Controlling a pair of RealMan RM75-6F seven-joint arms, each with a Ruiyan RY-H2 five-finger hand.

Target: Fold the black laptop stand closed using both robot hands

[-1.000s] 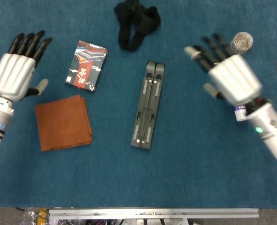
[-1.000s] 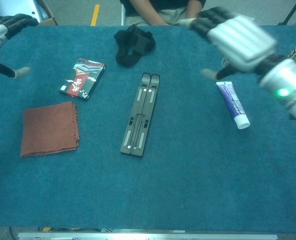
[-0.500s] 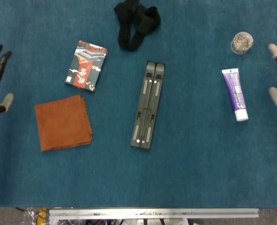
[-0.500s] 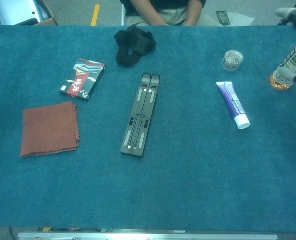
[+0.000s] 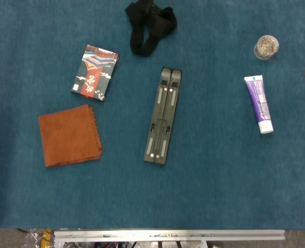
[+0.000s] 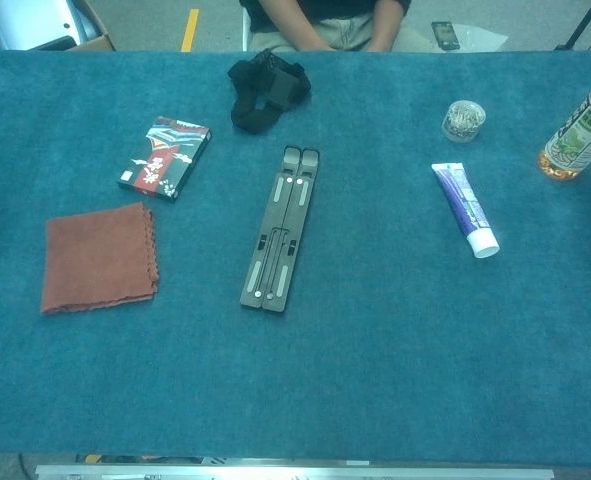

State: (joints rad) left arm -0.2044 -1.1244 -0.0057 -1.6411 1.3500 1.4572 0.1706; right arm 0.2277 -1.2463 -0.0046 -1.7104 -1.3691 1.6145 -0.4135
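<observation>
1. Now that both hands have pulled out of view, their state unseeable, the stand (image 5: 163,115) lies flat and closed mid-surface (image 5: 209,175).
2. Left of it: card box (image 5: 95,72), cloth (image 5: 69,135); right: tube (image 5: 259,103).
3. Folding looks finished.

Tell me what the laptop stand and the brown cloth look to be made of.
Laptop stand: probably dark matte metal or hard plastic; straight rigid bars, small pale pads, dull sheen.
Brown cloth: soft suede-like or microfibre fabric; folded layers, scalloped edge, no shine.
</observation>
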